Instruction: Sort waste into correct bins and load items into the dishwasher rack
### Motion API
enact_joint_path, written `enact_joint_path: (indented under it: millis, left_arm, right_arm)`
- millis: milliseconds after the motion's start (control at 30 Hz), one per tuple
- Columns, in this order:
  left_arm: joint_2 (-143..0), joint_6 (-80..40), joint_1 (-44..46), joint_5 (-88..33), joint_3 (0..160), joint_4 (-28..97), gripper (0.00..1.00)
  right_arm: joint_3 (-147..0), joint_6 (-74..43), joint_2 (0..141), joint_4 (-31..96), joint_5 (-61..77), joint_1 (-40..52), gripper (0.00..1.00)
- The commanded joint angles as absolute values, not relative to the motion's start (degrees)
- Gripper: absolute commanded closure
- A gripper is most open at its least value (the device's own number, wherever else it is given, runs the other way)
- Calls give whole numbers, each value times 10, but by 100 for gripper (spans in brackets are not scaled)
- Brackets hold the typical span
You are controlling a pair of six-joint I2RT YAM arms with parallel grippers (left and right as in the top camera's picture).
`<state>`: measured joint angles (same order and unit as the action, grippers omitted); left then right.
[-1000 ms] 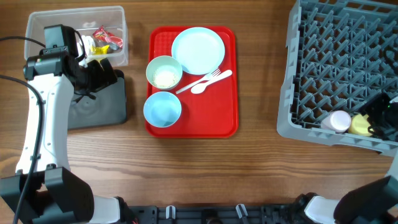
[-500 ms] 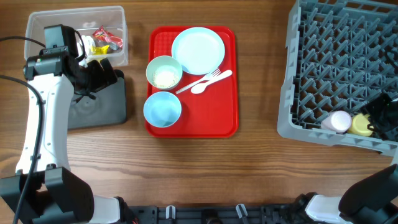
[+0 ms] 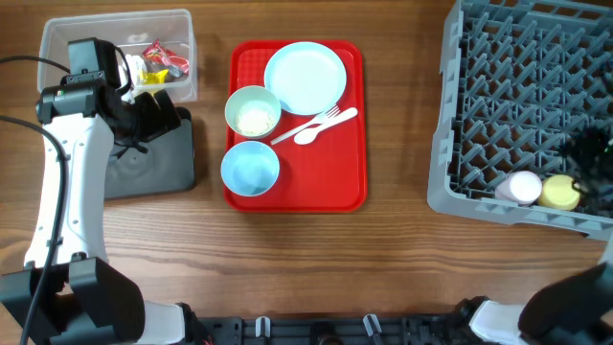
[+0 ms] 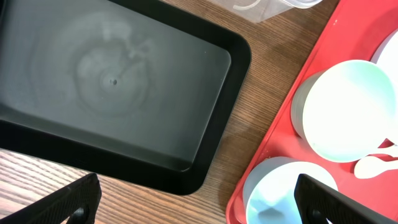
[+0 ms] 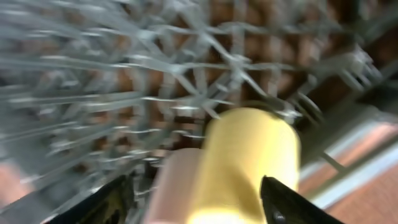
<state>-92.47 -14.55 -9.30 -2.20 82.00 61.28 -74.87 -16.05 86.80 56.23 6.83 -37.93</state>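
Right tool (image 5: 193,208) is hanging open over the rack (image 3: 488,105), not gripping anything, pic's blurry tho. Yellow cup (image 5: 249,162) & white cup (image 3: 524,187) are sitting side by side in the rack's near corner. Left tool (image 4: 196,196) is gaping wide open, hovering over the black tray (image 4: 124,93). Wrappers (image 3: 158,59) are lying in the clear tub (image 3: 67,38). Plate (image 3: 305,79) + bowls (image 3: 250,169) are sitting on the red tray (image 3: 326,182).
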Motion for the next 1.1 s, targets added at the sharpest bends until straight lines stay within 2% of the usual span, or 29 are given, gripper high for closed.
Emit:
enact_joint_path:
  millis: [0,300,467,767,933,1067]
  left_arm:
    - [-929,-155,-95,-21,815,611,0]
    - [-929,-155,-95,-21,815,611,0]
    - [-929,-155,-95,-20,815,611,0]
    - [-929,-155,-95,-20,815,613,0]
    - [-929,-155,-95,-20,815,613,0]
    - [-929,-155,-95,-20,815,613,0]
  right_arm:
    - [-784,-109,796,560,157,-331,23]
    - [-778,-128,820,565,129,-124,19]
    - [-772,-152,871,561,99,-58,19]
    - [-771,-255,962,595,-31,-4,22]
    - [-761,-255,982,605,-34,-4,22]
    - [-738,-255,982,607,-34,-4,27]
